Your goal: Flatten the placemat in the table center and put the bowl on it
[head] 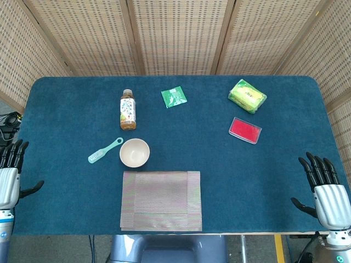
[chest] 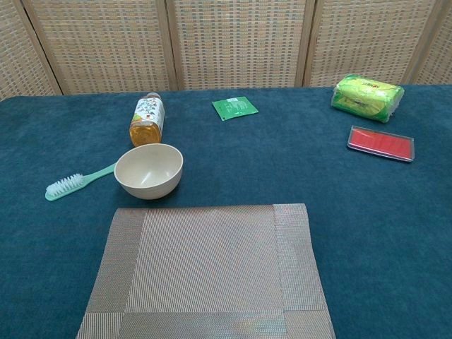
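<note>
While my left robot hand waits at the left edge of the blue felt desk, its fingers are spread wide and hold nothing. My right robot hand sits at the right edge, fingers wide apart too, touching nothing. I see the woven grey-brown placemat lying flat near the front edge. The small cream bowl stands upright just behind its left corner, beside a mint green brush and a lying tea bottle.

bowl behind placemat, brush left
</note>
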Motion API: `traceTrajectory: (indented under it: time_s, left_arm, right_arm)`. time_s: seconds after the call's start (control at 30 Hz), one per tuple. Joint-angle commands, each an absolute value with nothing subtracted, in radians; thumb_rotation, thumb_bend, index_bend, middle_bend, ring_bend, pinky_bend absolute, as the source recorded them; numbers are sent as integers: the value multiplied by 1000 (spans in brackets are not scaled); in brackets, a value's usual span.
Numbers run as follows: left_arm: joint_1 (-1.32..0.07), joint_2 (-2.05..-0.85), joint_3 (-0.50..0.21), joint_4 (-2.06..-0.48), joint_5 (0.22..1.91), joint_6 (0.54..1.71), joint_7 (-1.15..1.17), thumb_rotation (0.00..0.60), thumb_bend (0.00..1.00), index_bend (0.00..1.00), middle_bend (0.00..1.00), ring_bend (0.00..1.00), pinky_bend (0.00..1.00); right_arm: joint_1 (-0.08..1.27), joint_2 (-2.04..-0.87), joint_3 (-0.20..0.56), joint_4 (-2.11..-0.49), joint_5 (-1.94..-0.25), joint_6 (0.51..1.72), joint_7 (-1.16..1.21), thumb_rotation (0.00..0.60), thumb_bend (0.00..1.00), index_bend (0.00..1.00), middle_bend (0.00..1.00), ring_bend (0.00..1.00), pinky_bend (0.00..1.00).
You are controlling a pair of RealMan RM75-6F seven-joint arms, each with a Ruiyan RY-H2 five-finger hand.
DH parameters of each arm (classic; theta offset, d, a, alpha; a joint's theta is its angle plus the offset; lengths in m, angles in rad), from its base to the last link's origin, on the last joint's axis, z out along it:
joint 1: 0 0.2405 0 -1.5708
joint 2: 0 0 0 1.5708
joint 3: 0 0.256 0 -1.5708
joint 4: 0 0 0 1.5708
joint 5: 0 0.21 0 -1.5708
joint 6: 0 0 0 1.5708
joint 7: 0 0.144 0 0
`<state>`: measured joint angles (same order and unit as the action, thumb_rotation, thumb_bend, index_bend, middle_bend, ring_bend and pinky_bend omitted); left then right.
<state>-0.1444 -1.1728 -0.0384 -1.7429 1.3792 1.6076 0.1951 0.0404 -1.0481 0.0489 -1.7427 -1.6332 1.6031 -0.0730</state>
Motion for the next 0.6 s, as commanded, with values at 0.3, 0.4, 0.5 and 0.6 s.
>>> traceTrajectory:
  time_s: [0.3, 0.4, 0.5, 0.6]
  left_arm:
    - [-201, -1187, -45, -1714, 1500, 1533, 187, 600, 0, 0, 0, 0, 0]
    - [-286, -1232, -72, -1653, 1561, 1454, 130, 600, 0, 23, 0, 0, 0]
    - [-377, -1293, -100, -1585, 1557, 1333, 137, 600, 0, 126, 0, 0, 0]
    - [-470, -1366, -123, -1505, 1519, 1192, 190, 600, 0, 224, 0, 0, 0]
  right_arm:
    - [25, -1053, 58, -1759, -1626, 1625, -113, 600, 0, 13, 0, 0, 0]
    - [26, -1052, 59, -1759, -1621, 1620, -106, 600, 0, 10, 0, 0, 0]
    - [30, -1051, 62, -1762, -1600, 1601, -97, 600, 0, 9, 0, 0, 0]
    - [41, -1052, 68, -1764, -1575, 1574, -96, 600, 0, 9, 0, 0, 0]
